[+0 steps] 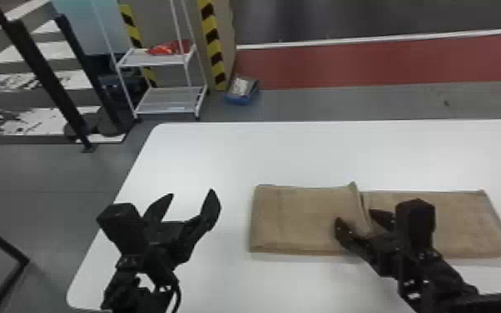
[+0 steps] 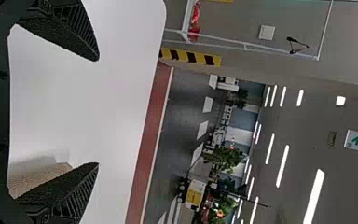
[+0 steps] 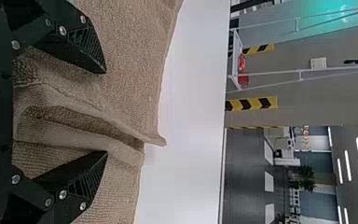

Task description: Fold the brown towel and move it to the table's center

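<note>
The wide white smooth-topped table [image 1: 229,154] runs beneath both sets of jaws. On it, under and to either side of the right jaws, lies the long brown woven-cloth towel [image 1: 303,220], already in a layered strip, its left end between the two grippers. It looks light, limp and coarse, nothing to break; the weave should give good grip, but layers may slide apart or sag if only the top one is pinched.

The black two-fingered right gripper [image 1: 354,217] is spread wide over the cloth, its fingers on either side of a raised ridge without closing on it. The black two-fingered left gripper [image 1: 192,193] is released too, holding nothing, left of the strip.

The soft tan ridge [image 3: 121,123] between the right fingers seems the ready hold: take it low and deep, catching every layer.
</note>
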Available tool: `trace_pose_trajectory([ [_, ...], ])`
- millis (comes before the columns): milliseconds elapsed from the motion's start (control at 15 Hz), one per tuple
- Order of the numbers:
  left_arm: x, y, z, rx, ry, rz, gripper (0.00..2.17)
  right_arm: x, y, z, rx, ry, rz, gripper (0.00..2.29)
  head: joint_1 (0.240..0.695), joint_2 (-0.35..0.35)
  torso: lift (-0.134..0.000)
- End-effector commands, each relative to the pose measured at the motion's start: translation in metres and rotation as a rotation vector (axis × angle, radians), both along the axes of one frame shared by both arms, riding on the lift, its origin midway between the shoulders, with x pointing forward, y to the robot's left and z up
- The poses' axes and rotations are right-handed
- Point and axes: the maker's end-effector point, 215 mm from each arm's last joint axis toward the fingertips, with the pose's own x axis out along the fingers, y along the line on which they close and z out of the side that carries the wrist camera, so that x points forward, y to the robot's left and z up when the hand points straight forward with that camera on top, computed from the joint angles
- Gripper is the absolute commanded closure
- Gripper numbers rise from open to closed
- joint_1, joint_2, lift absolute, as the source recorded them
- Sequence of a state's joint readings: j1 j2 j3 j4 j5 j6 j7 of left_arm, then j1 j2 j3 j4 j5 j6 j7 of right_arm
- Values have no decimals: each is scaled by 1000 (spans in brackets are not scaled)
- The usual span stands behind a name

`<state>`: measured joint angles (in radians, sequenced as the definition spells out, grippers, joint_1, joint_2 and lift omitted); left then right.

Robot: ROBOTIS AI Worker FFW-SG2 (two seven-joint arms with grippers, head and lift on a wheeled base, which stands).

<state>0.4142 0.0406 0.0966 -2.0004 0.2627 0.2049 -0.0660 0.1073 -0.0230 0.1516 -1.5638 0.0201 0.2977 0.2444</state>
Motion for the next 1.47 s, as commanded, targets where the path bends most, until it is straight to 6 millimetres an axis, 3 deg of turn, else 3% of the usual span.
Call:
trace_pose_trajectory([
  [0, 0, 0, 0, -1, 0, -2, 80, 0, 0, 2, 1, -6, 0, 387, 695, 179, -97],
  [133, 0, -1, -1, -1, 1, -5, 80, 0, 2, 5, 5, -13, 1, 437, 695, 179, -97],
  [333, 0, -1, -2, -2, 3, -6, 80, -3, 2, 6, 7, -16, 2, 687, 695, 180, -97],
  [667, 0, -2, -3, -6, 2, -11, 83, -4, 3, 8, 10, -20, 3, 1393, 695, 181, -97],
  [800, -1, -2, -2, -7, -3, -8, 83, -2, -1, 16, 13, -39, -6, 1426, 695, 180, -97],
  [1000, 0, 3, 1, -2, -28, 8, 80, -8, -3, 45, 34, -90, -14, 1426, 695, 178, -97],
  [1133, 1, 12, 8, 11, -80, 38, 70, -11, -17, 75, 53, -142, -38, 1426, 695, 180, -97],
  [1267, 2, 20, 7, 47, -116, 72, 56, -17, -43, 110, 81, -199, -81, 1426, 695, 179, -97],
  [1400, 3, 25, -3, 61, -117, 89, 53, -23, -69, 112, 77, -201, -122, 1426, 695, 170, -97],
])
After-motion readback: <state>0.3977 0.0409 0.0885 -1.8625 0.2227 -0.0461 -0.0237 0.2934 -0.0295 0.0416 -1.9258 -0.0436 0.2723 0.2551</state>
